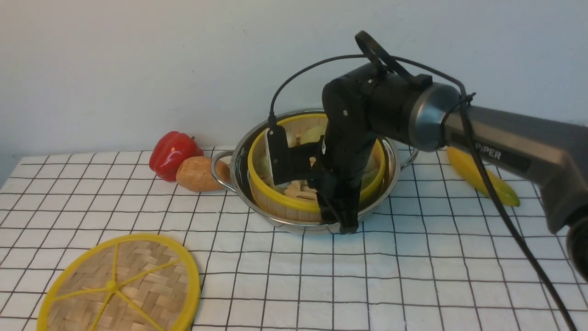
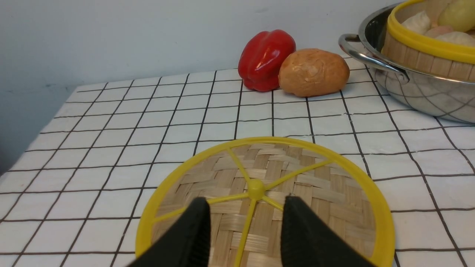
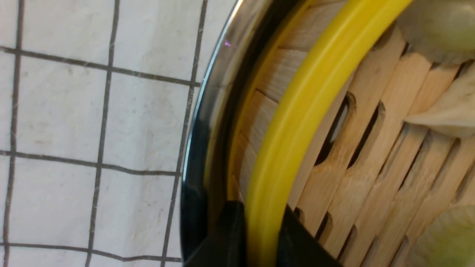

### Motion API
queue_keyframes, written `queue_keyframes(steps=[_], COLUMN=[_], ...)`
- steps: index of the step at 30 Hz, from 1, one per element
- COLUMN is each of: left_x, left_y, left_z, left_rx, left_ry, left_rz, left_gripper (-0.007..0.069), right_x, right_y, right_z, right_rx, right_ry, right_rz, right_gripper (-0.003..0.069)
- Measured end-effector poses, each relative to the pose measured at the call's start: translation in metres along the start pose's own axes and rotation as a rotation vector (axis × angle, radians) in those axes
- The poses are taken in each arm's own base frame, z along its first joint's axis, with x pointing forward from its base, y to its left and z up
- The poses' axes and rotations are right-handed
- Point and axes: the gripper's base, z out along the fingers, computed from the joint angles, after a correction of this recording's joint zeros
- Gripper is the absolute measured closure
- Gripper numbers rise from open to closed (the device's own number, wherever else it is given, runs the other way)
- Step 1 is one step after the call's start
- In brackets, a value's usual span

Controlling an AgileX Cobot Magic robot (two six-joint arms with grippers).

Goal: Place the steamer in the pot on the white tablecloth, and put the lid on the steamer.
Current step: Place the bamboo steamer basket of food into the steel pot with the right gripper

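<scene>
Round yellow-rimmed slatted bamboo steamer [image 1: 285,204], inside wide shiny steel pot [image 1: 243,156], right gripper [image 3: 259,230] clamped on its 6-o'clock rim, left gripper [image 2: 245,222] parted short of flat woven lid [image 2: 315,193] at 8 o'clock; hazard: outer finger, wedged against pot wall, likely dragging steamer askew on withdrawal.

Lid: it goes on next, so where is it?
Front view: the lid lies flat on the cloth, near left, nearer than the pepper, ahead of the out-of-view left claw.

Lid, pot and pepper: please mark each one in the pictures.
lid [image 1: 111,285], front view, yellow hub.
pot [image 2: 419,92], left wrist view, steel side wall.
pepper [image 2: 265,61], left wrist view, red body.
</scene>
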Motion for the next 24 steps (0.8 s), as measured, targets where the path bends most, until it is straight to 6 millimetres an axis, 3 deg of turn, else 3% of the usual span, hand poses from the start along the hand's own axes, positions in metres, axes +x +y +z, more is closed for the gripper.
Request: queue_keyframes(steps=[11,15,21,24], left_x=[0.0,0.0,0.0,0.0], left_y=[0.0,0.0,0.0,0.0], left_z=[0.0,0.0,0.0,0.0], left_rx=[0.0,0.0,0.0,0.0], left_ry=[0.0,0.0,0.0,0.0], left_rz=[0.0,0.0,0.0,0.0], left_gripper=[0.0365,0.0365,0.0365,0.0365], right_x=[0.0002,-0.0002,-0.0006,-0.0006], right_y=[0.0002,-0.0007,-0.002,-0.002], right_z=[0.0,-0.0011,-0.0015,-0.0015], right_rx=[-0.003,0.003,0.016,0.016], right_ry=[0.002,0.001,-0.003,-0.003], right_rz=[0.0,-0.002,-0.006,-0.006], right_gripper=[0.0566,0.0513,0.0365,0.0337])
